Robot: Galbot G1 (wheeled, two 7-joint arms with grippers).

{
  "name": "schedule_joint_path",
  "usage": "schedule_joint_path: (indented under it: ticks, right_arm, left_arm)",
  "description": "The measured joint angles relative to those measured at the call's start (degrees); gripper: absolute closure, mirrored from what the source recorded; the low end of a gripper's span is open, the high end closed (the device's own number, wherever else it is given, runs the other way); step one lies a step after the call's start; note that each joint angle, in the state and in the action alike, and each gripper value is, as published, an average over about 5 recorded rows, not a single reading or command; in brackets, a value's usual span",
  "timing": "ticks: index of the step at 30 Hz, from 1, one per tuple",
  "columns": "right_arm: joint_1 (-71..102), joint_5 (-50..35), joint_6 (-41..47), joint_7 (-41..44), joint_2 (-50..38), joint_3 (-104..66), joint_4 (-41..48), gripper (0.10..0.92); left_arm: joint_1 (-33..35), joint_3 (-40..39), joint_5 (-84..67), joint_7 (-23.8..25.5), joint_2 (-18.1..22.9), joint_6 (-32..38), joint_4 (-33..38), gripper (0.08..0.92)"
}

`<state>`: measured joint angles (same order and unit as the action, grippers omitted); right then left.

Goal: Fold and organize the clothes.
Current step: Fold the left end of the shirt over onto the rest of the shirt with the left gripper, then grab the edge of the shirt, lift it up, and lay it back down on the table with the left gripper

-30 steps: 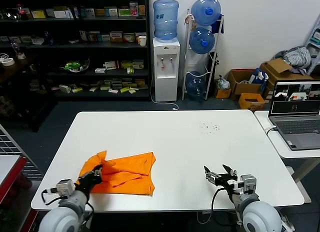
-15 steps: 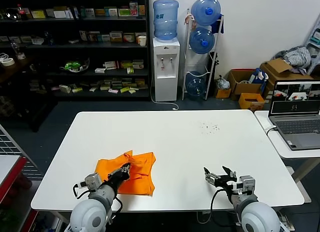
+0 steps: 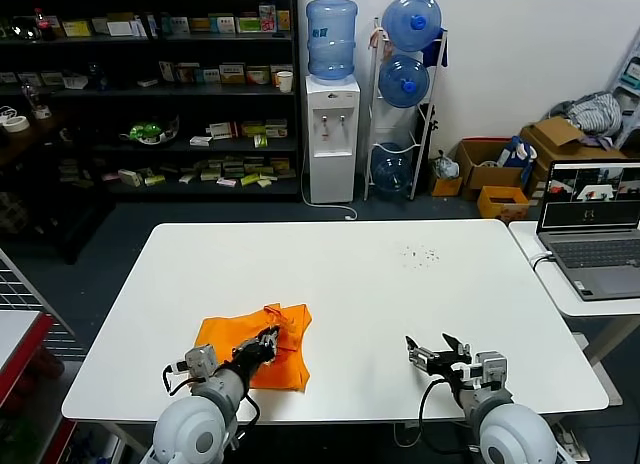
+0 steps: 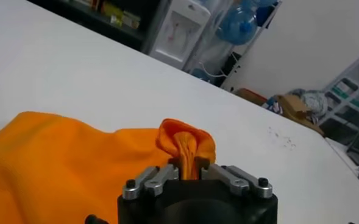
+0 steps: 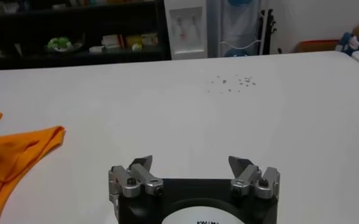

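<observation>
The bright orange T-shirt (image 3: 262, 355) lies bunched on the white table (image 3: 340, 274) near its front left edge. My left gripper (image 3: 266, 336) is opening on a pinched fold of the shirt, letting it go over the rest of the fabric; in the left wrist view (image 4: 186, 163) the orange fold (image 4: 186, 141) stands up between the jaws. My right gripper (image 3: 432, 350) is open and empty, resting over the bare table at the front right; in the right wrist view (image 5: 191, 163) nothing lies between its fingers, and the shirt's edge (image 5: 11, 159) shows far to the side.
A laptop (image 3: 592, 224) sits on a side table at the right. Shelves (image 3: 150, 94), a water dispenser (image 3: 331, 134) and cardboard boxes (image 3: 490, 174) stand behind the table. Small dark specks (image 3: 420, 254) mark the tabletop.
My left gripper has carried the shirt's left part rightward over the rest, so the shirt now lies narrower. The right arm has not moved.
</observation>
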<state>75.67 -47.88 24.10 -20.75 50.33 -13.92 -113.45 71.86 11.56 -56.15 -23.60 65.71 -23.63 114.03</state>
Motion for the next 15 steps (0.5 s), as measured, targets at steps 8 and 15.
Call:
schedule_joint_path:
  ticks: [8, 15]
  right_arm:
    - [-0.3, -0.1, -0.2, 0.3, -0.1, 0.2, 0.3, 0.203]
    - [-0.7, -0.1, -0.2, 0.6, 0.2, 0.8, 0.3, 0.203]
  left_arm:
    - [1.1, 3.1, -2.1, 1.0, -3.3, -0.5, 3.3, 0.446]
    - [3.7, 10.1, -2.3, 4.1, -10.2, -0.5, 2.7, 0.248]
